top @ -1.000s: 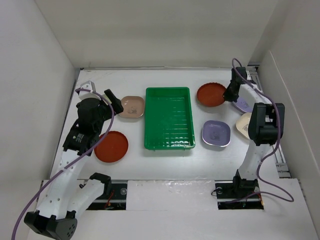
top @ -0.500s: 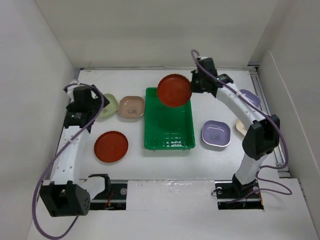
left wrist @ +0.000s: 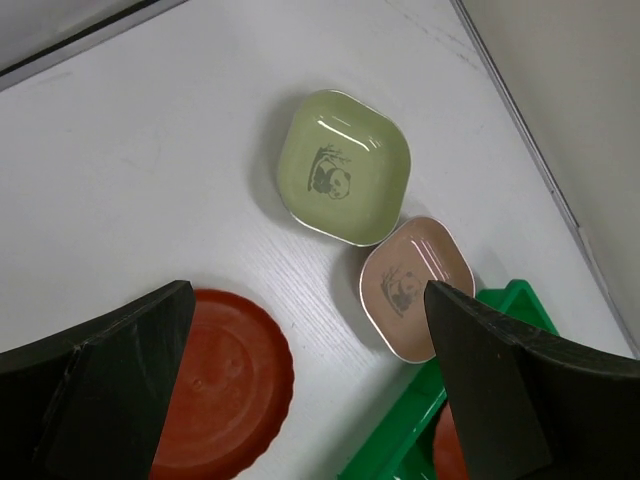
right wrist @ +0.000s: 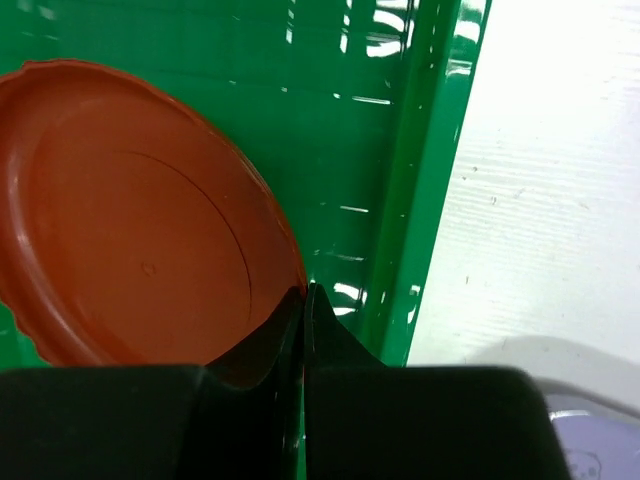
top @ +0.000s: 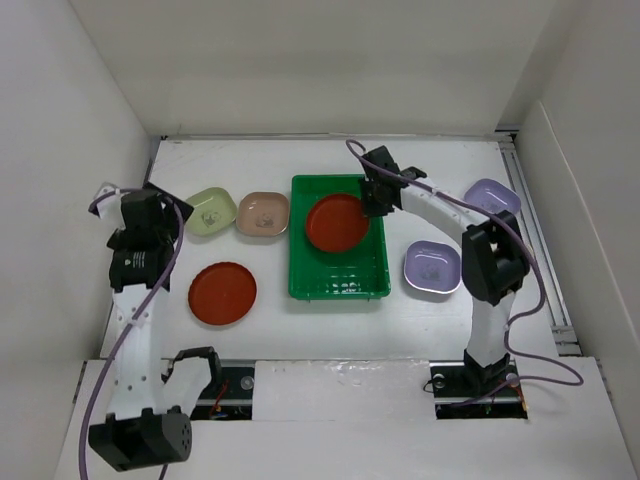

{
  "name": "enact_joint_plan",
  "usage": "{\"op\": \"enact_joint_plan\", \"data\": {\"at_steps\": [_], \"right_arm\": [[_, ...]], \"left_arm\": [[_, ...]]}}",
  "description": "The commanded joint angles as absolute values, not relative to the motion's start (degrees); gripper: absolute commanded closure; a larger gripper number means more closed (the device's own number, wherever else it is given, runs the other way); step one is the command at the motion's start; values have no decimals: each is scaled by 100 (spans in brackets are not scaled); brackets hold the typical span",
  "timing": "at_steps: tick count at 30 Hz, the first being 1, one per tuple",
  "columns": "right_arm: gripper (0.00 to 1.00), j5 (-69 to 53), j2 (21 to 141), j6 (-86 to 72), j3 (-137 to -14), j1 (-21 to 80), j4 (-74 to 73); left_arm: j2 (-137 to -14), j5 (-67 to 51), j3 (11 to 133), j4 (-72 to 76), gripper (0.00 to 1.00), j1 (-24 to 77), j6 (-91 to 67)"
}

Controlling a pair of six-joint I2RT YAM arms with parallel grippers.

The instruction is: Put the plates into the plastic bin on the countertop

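- Firstly, the loose red plate (top: 222, 294) lies flat on the desk (top: 300, 330), left of the green bin (top: 338, 297) and apart from it. It looks light, stiff and smooth, so I judge its thin rim is the only place to pinch.
- Right of the bin, the near lavender dish (top: 432, 266) has free desk on every side.
- The right gripper (right wrist: 303, 300) is clenched on the rim of the held red plate (top: 336, 222), inside the bin and close to its right rim. Whether the plate touches the ribbed floor I cannot tell.
- The left gripper (left wrist: 308, 295) hangs released and holds nothing, with the pale green dish (top: 211, 211) and the pink dish (top: 263, 213) ahead of it. These two sit just beside each other, and their raised edges should give a grip.
- Farthest, the far lavender dish (top: 491, 194) sits near the right wall (top: 590, 150), where room for an arm looks tight.
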State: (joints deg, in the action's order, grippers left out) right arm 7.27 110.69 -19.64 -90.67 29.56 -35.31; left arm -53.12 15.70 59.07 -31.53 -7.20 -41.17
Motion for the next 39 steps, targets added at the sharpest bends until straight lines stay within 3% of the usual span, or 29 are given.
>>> {"op": "enact_joint_plan", "data": {"at_steps": [1,2,3,4,8,14,20,28,39], "right_arm": [[96,581,11206,-1898,-9378,2909,-3200],[88,580,11206,-1898,-9430,2909,-3199],[73,580,11206,-1959,-9431,2909,-3199],[37,580,11154,-1960,-9431,2909,-3199],[0,798,10601,-2013,-9370,3049,-3068],[0,1011,9565,-1908,-9264,3349,-3129],[0,159,8816,-1732,-8842,3585,-2839],[0,-26,7850,-1661,-8069,3700,-2523],[0,-272,7716,-1547,-7673,3621,-2469]], "left_arm": [[-4958,1978,5792,-3691,0,-729,-4570],[-4887,1864,5670,-3761,0,-729,-4570],[-4756,1698,5608,-3814,0,-729,-4631],[-4703,1340,5538,-3814,0,-729,-4684],[-4526,573,5151,-3875,0,-729,-4737],[-4842,607,4870,-4245,0,-729,-4860],[-4948,264,4149,-4200,0,-729,-5220],[-5132,290,3867,-4499,0,-606,-5493],[-4974,-69,3577,-4422,0,-483,-5819]]}}
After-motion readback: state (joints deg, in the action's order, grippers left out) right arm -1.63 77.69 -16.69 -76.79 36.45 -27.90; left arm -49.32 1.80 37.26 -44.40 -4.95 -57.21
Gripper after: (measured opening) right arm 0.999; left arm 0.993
